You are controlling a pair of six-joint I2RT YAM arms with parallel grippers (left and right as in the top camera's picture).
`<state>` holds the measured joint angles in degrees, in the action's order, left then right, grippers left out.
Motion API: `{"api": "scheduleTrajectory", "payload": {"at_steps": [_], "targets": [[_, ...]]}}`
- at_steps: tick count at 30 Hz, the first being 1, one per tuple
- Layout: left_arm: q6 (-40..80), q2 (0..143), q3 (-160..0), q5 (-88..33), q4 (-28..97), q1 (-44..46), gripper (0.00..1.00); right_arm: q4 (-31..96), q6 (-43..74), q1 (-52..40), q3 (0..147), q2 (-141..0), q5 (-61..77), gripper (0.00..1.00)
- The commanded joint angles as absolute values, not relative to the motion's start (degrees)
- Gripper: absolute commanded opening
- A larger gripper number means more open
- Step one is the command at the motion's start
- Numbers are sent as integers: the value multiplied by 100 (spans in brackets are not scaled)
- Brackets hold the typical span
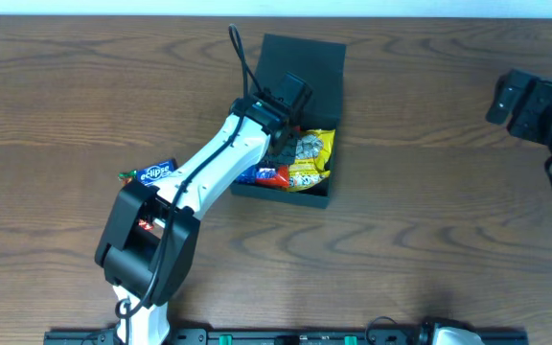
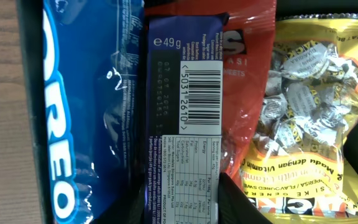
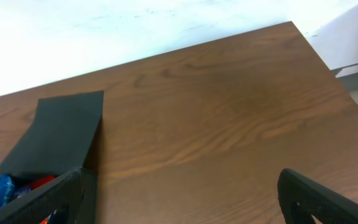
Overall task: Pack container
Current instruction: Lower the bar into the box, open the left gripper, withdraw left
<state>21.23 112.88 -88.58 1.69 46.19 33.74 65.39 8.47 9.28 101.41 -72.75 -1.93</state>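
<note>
The container (image 1: pixel 307 65) is a dark box in the middle of the table, its flap lid open toward the back. It holds a yellow candy packet (image 1: pixel 311 156), a red packet and blue packets. My left gripper (image 1: pixel 281 134) reaches down into the box. In the left wrist view its fingers (image 2: pixel 182 208) sit against both edges of a purple bar with a barcode (image 2: pixel 182 93). The bar lies beside a blue Oreo packet (image 2: pixel 79 112) and on top of a red packet (image 2: pixel 247 81). My right gripper (image 3: pixel 185 205) is open and empty over bare table at the far right.
A blue Eclipse packet (image 1: pixel 151 173) lies on the table left of the box, beside my left arm. The right arm (image 1: pixel 535 105) stays near the right edge. The right wrist view shows the box lid (image 3: pixel 61 130) at its left.
</note>
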Motion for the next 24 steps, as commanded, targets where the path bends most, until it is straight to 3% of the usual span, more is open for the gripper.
{"api": "scheduleTrajectory", "payload": {"at_steps": [1,5,15,18,24], "targets": [[2231,11334,-8917,172,4624,3336,30,6565,764,974,10156,-7308,-141,98],[2228,11334,-8954,14,4630,3334,35,6560,764,974,10156,-7308,-143,99],[2171,11332,-9437,-106,4845,3328,36,6552,762,974,10156,-7308,-145,99],[1964,11332,-9747,-91,5083,3328,48,6541,762,974,10156,-7308,-145,99],[1907,11332,-10047,80,5339,3312,48,6541,760,974,10156,-7310,-148,99]]}}
